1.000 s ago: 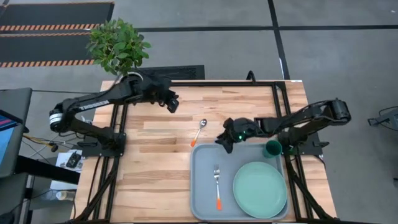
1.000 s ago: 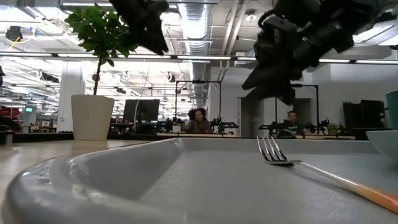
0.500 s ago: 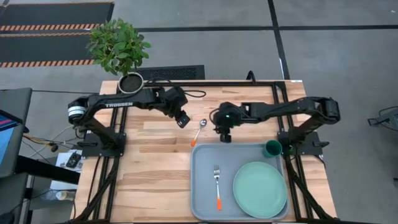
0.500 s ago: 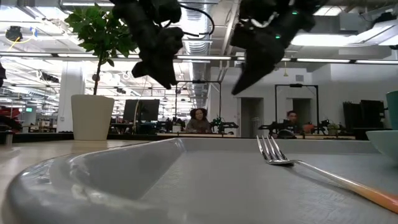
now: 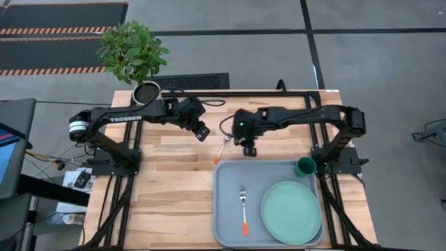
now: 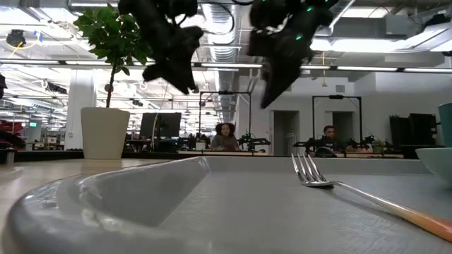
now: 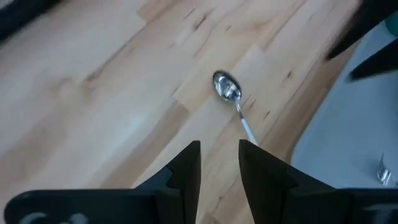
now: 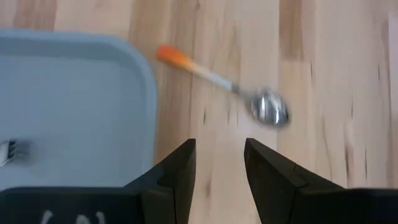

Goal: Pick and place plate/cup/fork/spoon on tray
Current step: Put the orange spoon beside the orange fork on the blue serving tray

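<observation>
High view shows the table with the big tray on it, near the right arm's side. The plate lies in the tray, and that job looks done. The cup stands at the tray's far right corner, right at the rim. I cannot tell if it is inside the tray or just beside it, so it may still need moving. The fork lies in the tray, left of the plate, so it looks done too. The spoon is still out on the wood, just past the tray's far left corner. It is the one thing clearly left to do.

Both arms are up over the spoon. The right gripper hangs just beside the spoon. Its fingers are a little apart and hold nothing. The left gripper hangs near the spoon on the other side. Its fingers are a little apart too, and they hold nothing.

I think the next job is to pick up the spoon and put it in the tray.
</observation>
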